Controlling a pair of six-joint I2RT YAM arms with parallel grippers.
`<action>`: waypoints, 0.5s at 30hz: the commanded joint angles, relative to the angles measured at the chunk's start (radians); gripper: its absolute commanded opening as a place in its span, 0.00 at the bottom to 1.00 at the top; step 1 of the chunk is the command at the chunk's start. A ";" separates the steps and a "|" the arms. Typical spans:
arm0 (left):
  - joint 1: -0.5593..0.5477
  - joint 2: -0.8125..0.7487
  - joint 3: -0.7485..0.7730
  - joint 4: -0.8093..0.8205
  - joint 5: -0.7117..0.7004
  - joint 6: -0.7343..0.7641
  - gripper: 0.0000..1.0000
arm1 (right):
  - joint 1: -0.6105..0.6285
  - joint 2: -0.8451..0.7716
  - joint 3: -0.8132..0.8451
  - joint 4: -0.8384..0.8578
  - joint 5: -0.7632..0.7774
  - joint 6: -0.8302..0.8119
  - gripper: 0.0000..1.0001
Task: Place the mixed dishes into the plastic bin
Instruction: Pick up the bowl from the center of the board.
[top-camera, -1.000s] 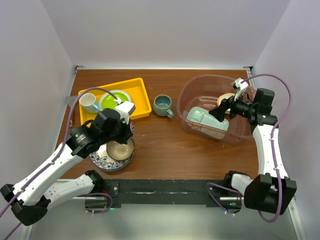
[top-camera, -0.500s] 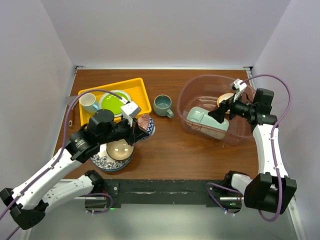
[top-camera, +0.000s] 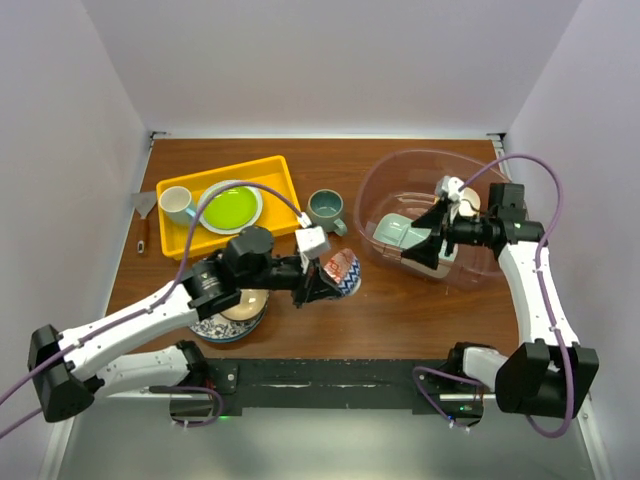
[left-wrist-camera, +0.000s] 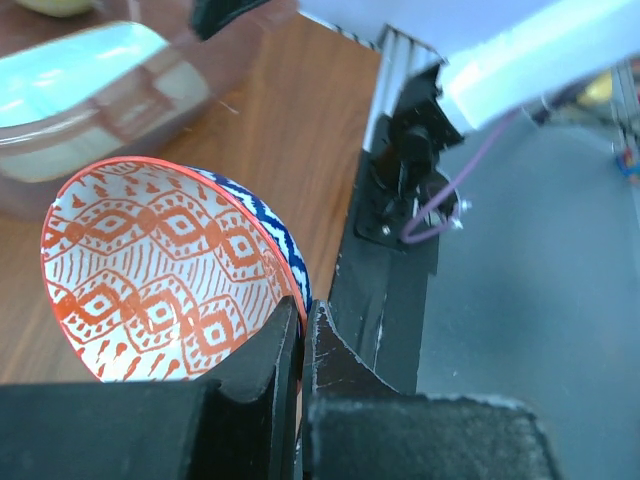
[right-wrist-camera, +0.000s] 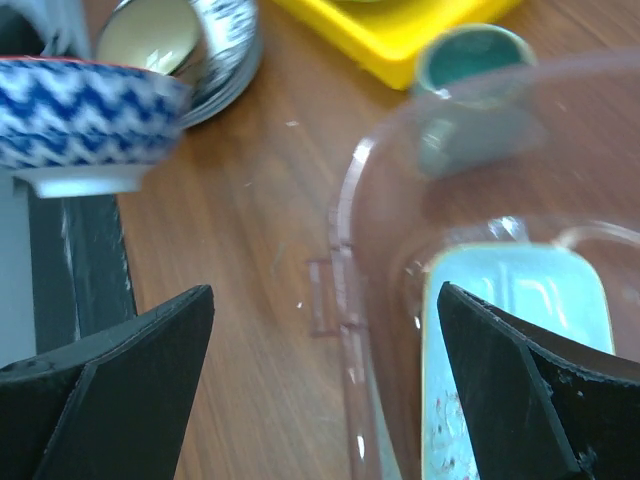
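Observation:
A bowl (top-camera: 343, 273), orange-red pattern inside and blue zigzag outside, hangs above the table in front of the mug, just left of the plastic bin. My left gripper (top-camera: 326, 273) is shut on its rim, and the left wrist view shows the fingers (left-wrist-camera: 275, 370) pinching the bowl (left-wrist-camera: 165, 270). The transparent plastic bin (top-camera: 385, 180) holds a mint-green divided tray (top-camera: 397, 232). My right gripper (top-camera: 421, 238) stands open over the bin's left side, with nothing held. A grey-green mug (top-camera: 325, 210) stands upright. A tan bowl (top-camera: 245, 301) rests on a blue-patterned plate (top-camera: 212, 326).
A yellow tray (top-camera: 280, 190) at the back left carries a green plate (top-camera: 231, 208) and a white cup (top-camera: 176, 203). A small scraper (top-camera: 145, 215) lies left of it. Bare wood lies in front of the bin. White walls close three sides.
My left arm has swung right from the plate stack, carrying the patterned bowl toward the bin. The right gripper has shifted left over the bin's near-left side, still open.

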 joint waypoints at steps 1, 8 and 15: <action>-0.048 0.051 0.062 0.045 0.069 0.209 0.00 | 0.085 0.027 0.059 -0.342 -0.109 -0.510 0.98; -0.070 0.092 0.083 -0.167 0.231 0.596 0.00 | 0.218 0.073 0.024 -0.708 -0.137 -1.196 0.98; -0.103 0.178 0.139 -0.323 0.208 0.838 0.00 | 0.427 0.119 0.027 -0.711 -0.076 -1.229 0.98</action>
